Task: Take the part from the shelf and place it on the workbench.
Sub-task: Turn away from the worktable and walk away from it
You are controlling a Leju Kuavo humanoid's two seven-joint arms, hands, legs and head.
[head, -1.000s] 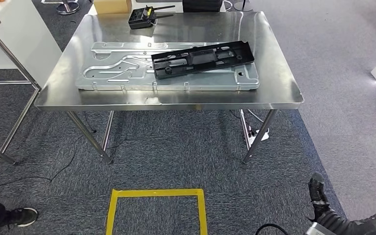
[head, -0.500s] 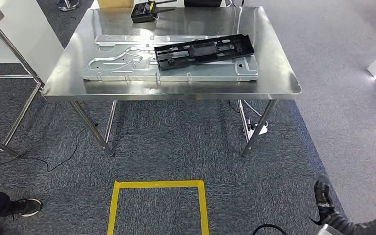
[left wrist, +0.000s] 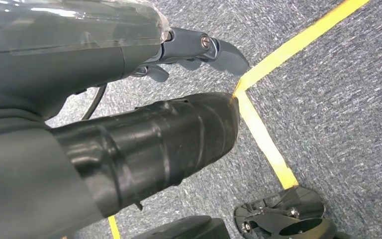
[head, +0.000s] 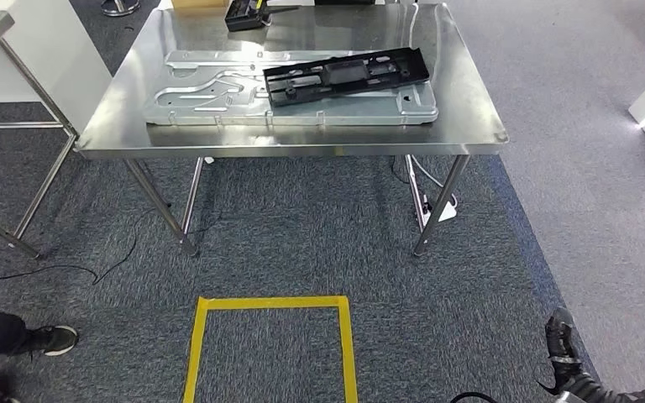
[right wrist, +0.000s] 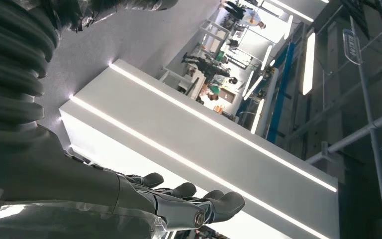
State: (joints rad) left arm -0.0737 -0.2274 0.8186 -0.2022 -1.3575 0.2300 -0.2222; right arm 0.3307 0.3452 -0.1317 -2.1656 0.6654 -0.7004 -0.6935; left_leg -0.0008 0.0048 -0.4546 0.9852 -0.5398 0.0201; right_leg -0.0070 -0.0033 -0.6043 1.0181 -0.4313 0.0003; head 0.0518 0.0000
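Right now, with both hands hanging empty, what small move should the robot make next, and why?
Probably a small step away to stand clear: the black part already lies on the metal plate on the workbench, and the left hand and right hand hold nothing, so placing looks done.

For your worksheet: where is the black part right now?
In the head view, the black part lies on the silver metal panel, toward the workbench's right.

A long black part (head: 346, 75) lies slanted atop a metal panel (head: 218, 96) on the workbench (head: 470, 109).
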